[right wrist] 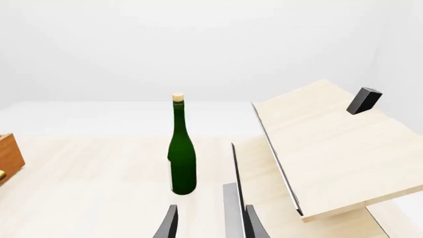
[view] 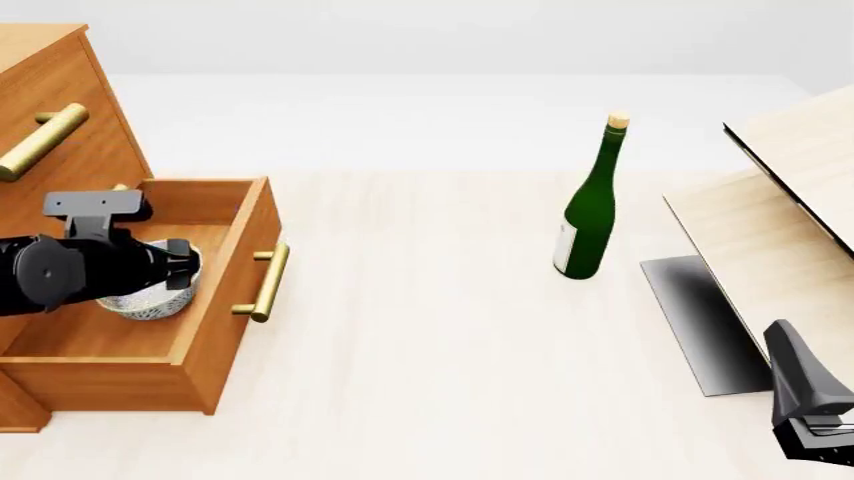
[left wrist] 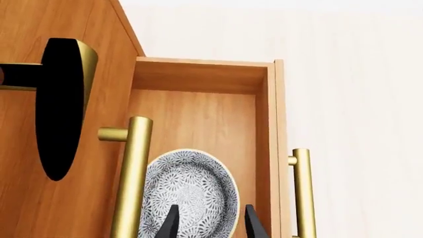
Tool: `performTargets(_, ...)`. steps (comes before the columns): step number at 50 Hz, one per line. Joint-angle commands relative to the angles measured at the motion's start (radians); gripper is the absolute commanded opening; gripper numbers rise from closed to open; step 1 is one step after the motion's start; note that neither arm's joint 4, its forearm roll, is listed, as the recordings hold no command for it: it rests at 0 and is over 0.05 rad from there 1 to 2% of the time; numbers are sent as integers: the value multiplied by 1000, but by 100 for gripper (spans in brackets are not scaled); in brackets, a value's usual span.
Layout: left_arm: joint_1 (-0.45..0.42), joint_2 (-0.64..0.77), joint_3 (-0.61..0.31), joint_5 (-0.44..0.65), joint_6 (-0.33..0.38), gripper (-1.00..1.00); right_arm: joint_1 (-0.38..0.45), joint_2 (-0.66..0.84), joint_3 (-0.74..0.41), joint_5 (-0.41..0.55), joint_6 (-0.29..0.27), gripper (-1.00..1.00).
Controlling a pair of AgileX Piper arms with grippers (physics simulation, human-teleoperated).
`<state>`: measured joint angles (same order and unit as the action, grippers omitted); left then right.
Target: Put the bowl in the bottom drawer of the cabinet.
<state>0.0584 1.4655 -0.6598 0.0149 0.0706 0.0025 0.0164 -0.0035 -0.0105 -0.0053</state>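
Note:
The bowl (left wrist: 191,191), white with a fine grey pattern, sits inside the pulled-out bottom drawer (left wrist: 271,124) of the orange-brown cabinet (view: 67,90). In the front view the bowl (view: 140,300) is partly covered by my left arm, low in the drawer (view: 200,187). My left gripper (left wrist: 211,225) hangs open just over the bowl, one fingertip above its inside and the other past its rim. The drawer's brass handle (view: 267,283) points toward the table's middle. My right gripper (right wrist: 210,225) is open and holds nothing, far off at the front right (view: 807,425).
A green bottle (view: 587,215) with a cork stands upright mid-table. A pale wood panel structure (view: 787,200) with a dark base fills the right side. An upper drawer's brass handle (left wrist: 132,173) juts out close beside the bowl and my left gripper.

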Motion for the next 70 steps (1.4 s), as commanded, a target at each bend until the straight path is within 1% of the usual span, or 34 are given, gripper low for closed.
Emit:
performTargets(1, 4, 4, -7, -1, 1, 100, 0, 0, 0, 0, 0, 100)
performTargets(12, -4, -12, -7, 6, -12, 100, 0, 0, 0, 0, 0, 100)
performTargets(14, -38, -24, -16, 9, -44, 100, 0, 0, 0, 0, 0, 100)
performTargets(15, -24, -25, -15, 14, -35, 100, 0, 0, 0, 0, 0, 100)
performTargets(18, -30, -32, -18, 14, -52, 100, 0, 0, 0, 0, 0, 100)
performTargets(20, -35, -43, -25, 23, -88, 100, 0, 0, 0, 0, 0, 100)
performTargets(21, -25, -42, -12, 6, -72, 100, 0, 0, 0, 0, 0, 100)
performTargets(24, -35, -58, -14, 12, -84, 100, 0, 0, 0, 0, 0, 100)
performTargets(25, -41, -59, -16, 13, -97, 100, 0, 0, 0, 0, 0, 100)
performTargets(26, -44, -76, -26, 38, -103, 100, 0, 0, 0, 0, 0, 100)
performTargets(27, -46, -68, -17, 21, -110, 100, 0, 0, 0, 0, 0, 100)
performTargets(29, -61, -68, -23, 28, -154, 100, 0, 0, 0, 0, 0, 100)
performTargets(31, -61, -84, -26, 40, -148, 100, 0, 0, 0, 0, 0, 100)
performTargets(32, -72, -70, -18, 16, -177, 100, 0, 0, 0, 0, 0, 100)
performTargets(33, -69, -86, -23, 31, -174, 100, 0, 0, 0, 0, 0, 100)
performTargets(35, -78, -79, -18, 18, -202, 100, 0, 0, 0, 0, 0, 100)
performTargets(36, -77, -83, -15, 15, -196, 100, 0, 0, 0, 0, 0, 100)
performTargets(37, -80, -104, -28, 43, -210, 100, 0, 0, 0, 0, 0, 100)
performTargets(38, -87, -97, -23, 29, -218, 100, 0, 0, 0, 0, 0, 100)
performTargets(40, -90, -122, -37, 60, -221, 100, 0, 0, 0, 0, 0, 100)
performTargets(41, -96, -111, -24, 32, -227, 100, 0, 0, 0, 0, 0, 100)
performTargets(43, -98, -133, -37, 63, -233, 100, 0, 0, 0, 0, 0, 100)
performTargets(44, -102, -125, -25, 40, -234, 100, 0, 0, 0, 0, 0, 100)
performTargets(48, -120, -154, -38, 61, -246, 100, 0, 0, 0, 0, 0, 100)
performTargets(52, -130, -163, -17, 22, -258, 100, 0, 0, 0, 0, 0, 100)
performTargets(70, -193, -240, -22, 7, -288, 100, 0, 0, 0, 0, 0, 100)
